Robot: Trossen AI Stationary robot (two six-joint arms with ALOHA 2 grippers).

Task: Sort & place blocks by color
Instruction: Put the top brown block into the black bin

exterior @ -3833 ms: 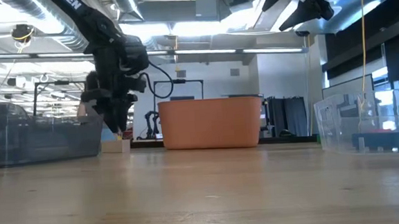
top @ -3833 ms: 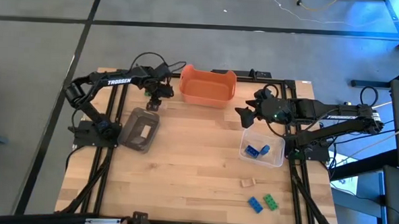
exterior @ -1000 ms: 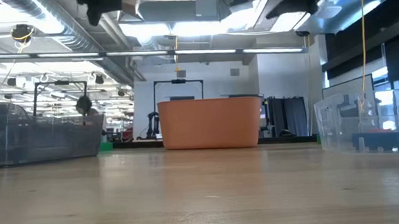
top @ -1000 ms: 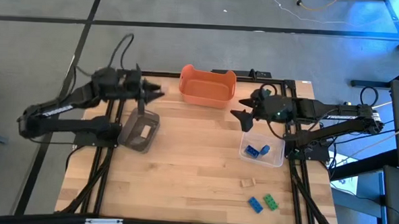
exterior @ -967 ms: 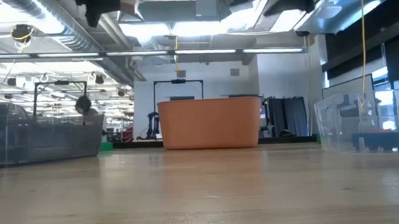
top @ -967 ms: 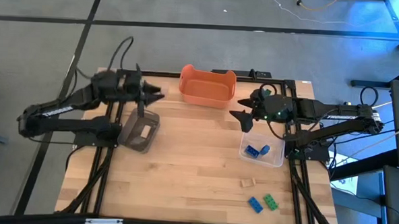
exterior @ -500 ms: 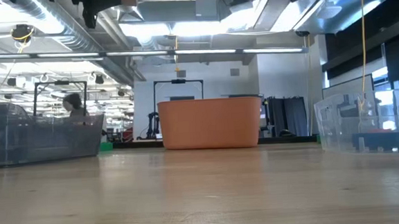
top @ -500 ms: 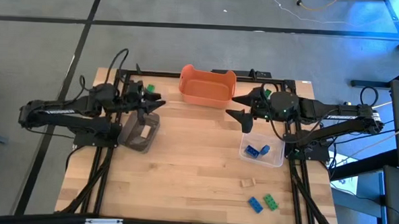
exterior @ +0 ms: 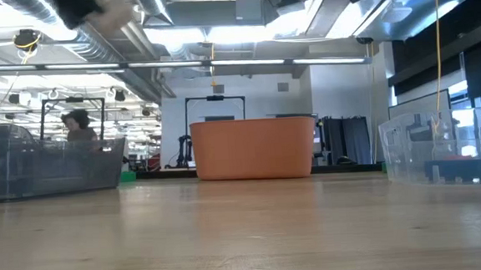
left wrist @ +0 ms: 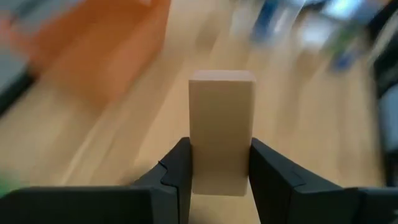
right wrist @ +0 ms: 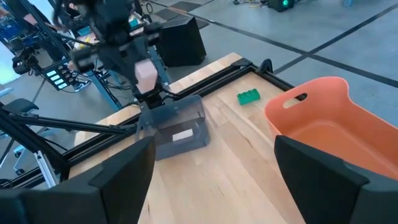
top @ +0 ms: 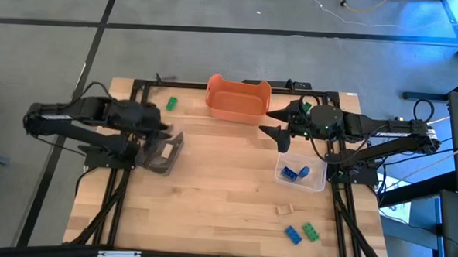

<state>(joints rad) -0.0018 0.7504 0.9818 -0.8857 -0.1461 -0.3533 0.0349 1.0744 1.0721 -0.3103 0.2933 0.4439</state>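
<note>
My left gripper (top: 161, 129) is shut on a pale tan wooden block (left wrist: 222, 124), high over the far edge of the dark container (top: 163, 152); the right wrist view shows that block (right wrist: 146, 74) above the container (right wrist: 177, 132). My right gripper (top: 272, 123) hangs open and empty between the orange tub (top: 238, 98) and the clear container (top: 301, 172), which holds blue blocks (top: 293, 173). A green block (top: 171, 103) lies flat on the table at the far left. Near the front right, a tan (top: 286, 210), a blue (top: 292, 234) and a green block (top: 310, 231) lie on the table. My left gripper pinches the tan block by its two long sides (left wrist: 198, 168) between the two fingers (left wrist: 177, 171), near one end. The fingers lie along the block, and most of it sticks out past the fingertips. The block is lifted clear above the dark container.
The orange tub stands at the middle of the far edge. Black frame rails (top: 122, 186) run along the left and right sides of the table. Bare wood (top: 227, 183) spreads across the table's middle. People show in the room behind, in the low view.
My left gripper has risen and moved toward the near edge, over the dark container, tipping upward and picking up the tan block. The green block at the far left has come into view. My right gripper has tipped up a little.
</note>
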